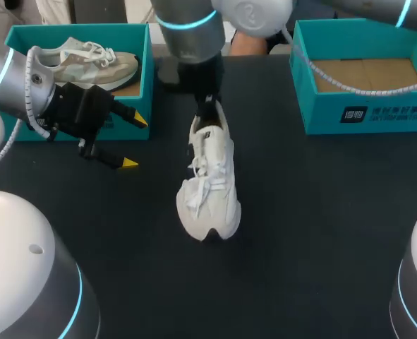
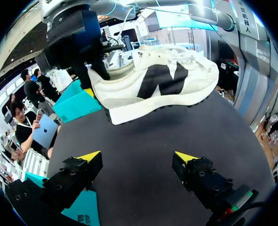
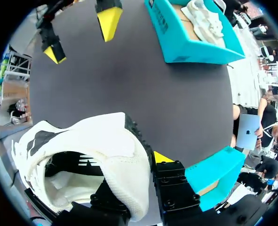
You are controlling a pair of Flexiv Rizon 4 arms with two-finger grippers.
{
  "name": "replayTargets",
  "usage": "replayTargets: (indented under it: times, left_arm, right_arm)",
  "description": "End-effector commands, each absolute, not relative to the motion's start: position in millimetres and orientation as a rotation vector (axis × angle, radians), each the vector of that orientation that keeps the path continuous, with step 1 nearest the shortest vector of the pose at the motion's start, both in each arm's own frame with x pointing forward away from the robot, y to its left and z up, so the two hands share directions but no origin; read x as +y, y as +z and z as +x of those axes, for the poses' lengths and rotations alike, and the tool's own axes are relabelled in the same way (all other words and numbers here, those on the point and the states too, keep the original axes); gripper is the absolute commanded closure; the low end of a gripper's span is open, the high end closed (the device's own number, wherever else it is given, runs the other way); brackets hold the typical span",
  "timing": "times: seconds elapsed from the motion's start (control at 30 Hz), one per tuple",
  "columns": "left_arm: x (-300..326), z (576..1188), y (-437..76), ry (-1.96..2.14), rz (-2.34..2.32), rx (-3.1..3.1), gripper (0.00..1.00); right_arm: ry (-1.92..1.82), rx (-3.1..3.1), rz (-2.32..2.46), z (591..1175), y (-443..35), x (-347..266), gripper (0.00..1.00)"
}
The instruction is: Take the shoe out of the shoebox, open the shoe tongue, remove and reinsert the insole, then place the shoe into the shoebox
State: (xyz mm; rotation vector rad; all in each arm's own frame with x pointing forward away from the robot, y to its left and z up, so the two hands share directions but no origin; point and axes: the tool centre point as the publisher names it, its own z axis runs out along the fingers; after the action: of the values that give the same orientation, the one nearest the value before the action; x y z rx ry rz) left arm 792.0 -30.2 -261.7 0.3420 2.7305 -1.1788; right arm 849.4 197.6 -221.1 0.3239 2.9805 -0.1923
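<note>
Arm housings: the white rounded housings (image 1: 17, 268) of my two arms sit closest to the head camera, at its lower corners.
Right gripper: my right gripper (image 3: 143, 172) is clamped on the heel collar of the white shoe (image 1: 209, 183), with one finger inside the opening and the yellow-tipped one outside.
Why held so: I judge that the heel grip anchors the shoe, leaving the laces and tongue exposed for the other arm.
Shoe position: it is held up in the air above the black table (image 1: 300, 233), between the two boxes, toe pointing toward the head camera.
Left gripper: my left gripper (image 2: 138, 157) is spread wide and holds nothing. It is beside the shoe, near its side but apart from it.
Left shoebox: the teal left shoebox (image 1: 146, 70) holds a second shoe (image 1: 88, 62).
Right shoebox: the right shoebox (image 1: 363, 113) shows bare cardboard, so it is probably this shoe's place.
Stage: the shoe is out, and the tongue is not yet opened.
</note>
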Motion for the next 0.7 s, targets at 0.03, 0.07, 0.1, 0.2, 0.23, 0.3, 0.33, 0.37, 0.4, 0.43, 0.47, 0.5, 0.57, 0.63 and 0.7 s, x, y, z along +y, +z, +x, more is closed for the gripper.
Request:
replayTargets:
  times: [0.03,0.07,0.1,0.2,0.23,0.3,0.33,0.37,0.4,0.43,0.47,0.5,0.57,0.63,0.7]
  left_arm:
    - [-30.6,792.3,-261.9,-1.176,0.343,2.733,0.00]
    - [-30.6,792.3,-261.9,-1.176,0.343,2.733,0.00]
    - [-30.6,792.3,-261.9,-1.176,0.343,2.733,0.00]
    - [-30.6,792.3,-261.9,-1.176,0.343,2.733,0.00]
    - [-30.6,792.3,-261.9,-1.176,0.343,2.733,0.00]
    - [-30.6,792.3,-261.9,-1.176,0.343,2.733,0.00]
    - [-30.6,792.3,-261.9,-1.176,0.343,2.733,0.00]
    - [-30.6,792.3,-261.9,-1.176,0.343,2.733,0.00]
    - [-30.6,792.3,-261.9,-1.176,0.343,2.733,0.00]
    - [-30.6,792.3,-261.9,-1.176,0.343,2.733,0.00]
    - [-30.6,792.3,-261.9,-1.176,0.343,2.733,0.00]
    - [-30.6,792.3,-261.9,-1.176,0.343,2.733,0.00]
    - [-30.6,792.3,-261.9,-1.176,0.343,2.733,0.00]
    - [-30.6,792.3,-261.9,-1.176,0.343,2.733,0.00]
    - [-30.6,792.3,-261.9,-1.176,0.343,2.733,0.00]
  right_arm:
    - [-0.146,2.969,0.298,842.1,-160.2,176.5,1.00]
    - [-0.154,2.959,0.291,843.4,-154.2,175.3,1.00]
    - [-0.128,2.955,0.283,844.4,-149.7,173.8,1.00]
    - [-0.133,2.946,0.248,848.6,-133.3,171.8,1.00]
    - [-0.157,2.944,0.242,849.4,-129.7,172.1,1.00]
    - [-0.141,2.936,0.247,851.4,-120.0,172.5,1.00]
    - [-0.163,2.936,0.251,852.2,-116.3,172.4,1.00]
    - [-0.148,2.928,0.242,853.0,-111.4,172.9,1.00]
    - [-0.136,2.934,0.245,853.8,-106.4,173.8,1.00]
    - [-0.161,2.933,0.276,854.2,-103.9,173.2,1.00]
    - [-0.160,2.917,0.273,854.3,-98.0,172.9,1.00]
    - [-0.160,2.920,0.271,853.4,-95.6,173.8,1.00]
    - [-0.160,2.920,0.271,853.4,-95.6,173.8,1.00]
    - [-0.160,2.920,0.271,853.4,-95.6,173.8,1.00]
    - [-0.160,2.920,0.271,853.4,-95.6,173.8,1.00]
